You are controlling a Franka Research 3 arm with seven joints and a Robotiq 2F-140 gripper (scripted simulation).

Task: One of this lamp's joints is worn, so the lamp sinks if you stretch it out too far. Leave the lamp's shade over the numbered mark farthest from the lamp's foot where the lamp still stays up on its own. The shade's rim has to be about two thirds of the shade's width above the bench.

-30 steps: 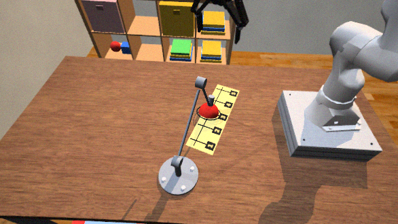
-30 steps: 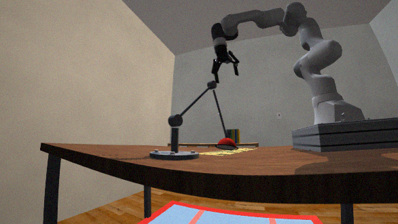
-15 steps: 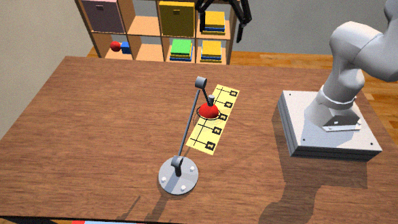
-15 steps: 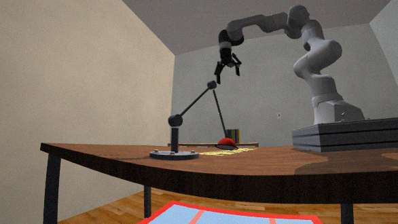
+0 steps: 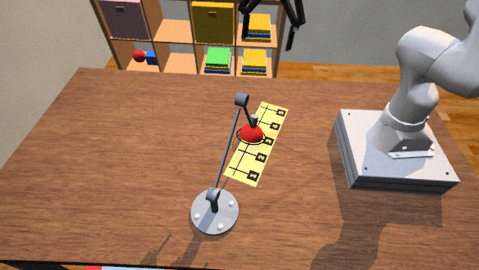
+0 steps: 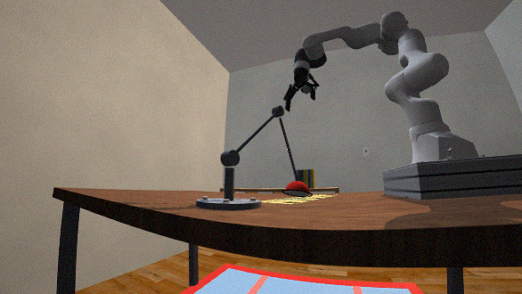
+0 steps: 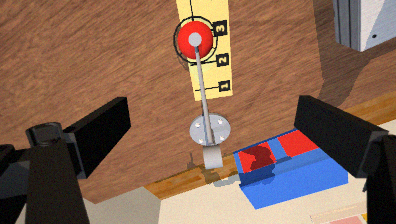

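My fingers (image 5: pixel 267 40) (image 6: pixel 300 102) are spread wide, with nothing between them. They hang above the lamp's elbow joint (image 5: pixel 241 100) (image 6: pixel 278 111), near it in the exterior view and apart from it.

Step in hand, as I judge it: take hold of the lamp without disturbing its pose. Procedure: align the pads squarely across the thin upper arm (image 5: pixel 248 116) (image 6: pixel 288 147) (image 7: pixel 203 90), keep both clear of the elbow joint, descend slowly, then close evenly so that neither pad pushes first. Once gripped, move outward mark by mark, keeping the rim level at the required height. Release gently at each trial and observe for sinking. Caution: a sideways knock may fold the worn joint, and a hard pull may overstretch it.

Location of the lamp: in the wrist view its upper arm runs between my two fingertips in the picture, but lies beyond them, untouched. Farther down, the red shade (image 5: pixel 251 133) (image 6: pixel 297 187) (image 7: pixel 195 41) is above the yellow strip (image 5: pixel 242 167) (image 6: pixel 285 201) (image 7: pixel 212 91), beside the mark numbered 3. Its rim stands off the bench (image 5: pixel 123 164) (image 6: pixel 338 218) (image 7: pixel 120 55); I cannot confirm the height. The round foot (image 5: pixel 204 222) (image 6: pixel 228 205) (image 7: pixel 196 135) stands past the mark 1 end.

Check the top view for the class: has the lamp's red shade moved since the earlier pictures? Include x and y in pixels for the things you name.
No. The red shade (image 5: pixel 251 134) (image 6: pixel 297 187) (image 7: pixel 186 48) shows no shift either way against the yellow strip (image 5: pixel 250 164) (image 6: pixel 317 198) (image 7: pixel 220 74).
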